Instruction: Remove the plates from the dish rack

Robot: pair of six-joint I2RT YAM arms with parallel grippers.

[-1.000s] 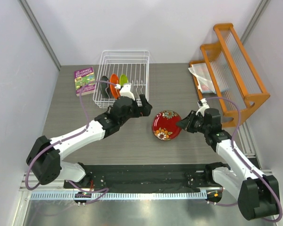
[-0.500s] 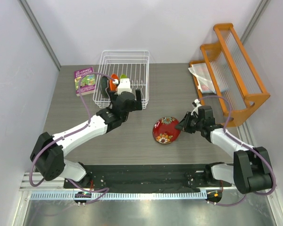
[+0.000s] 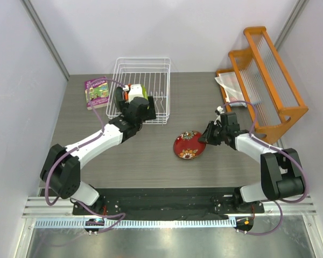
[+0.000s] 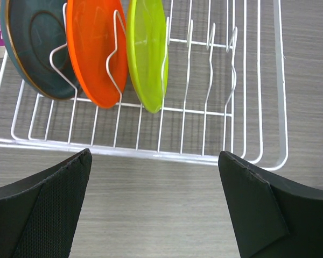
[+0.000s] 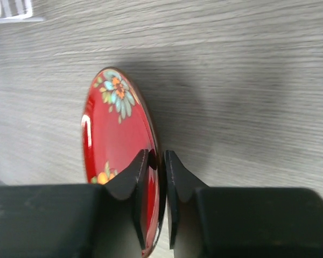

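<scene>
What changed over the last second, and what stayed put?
The left gripper, jaws open, moved from off the near right corner of the dish rack to its near side, facing the racked plates. The right gripper lowered the red floral plate toward the table, tipping it more on edge, jaws still around its rim. The teal plate, orange plate, green plate and book stayed put.

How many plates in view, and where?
4. Upright, side by side in the white rack: teal-grey plate, orange plate, green plate. The red floral plate is over the table, rim between the jaws of the right gripper. None seems hidden.
</scene>
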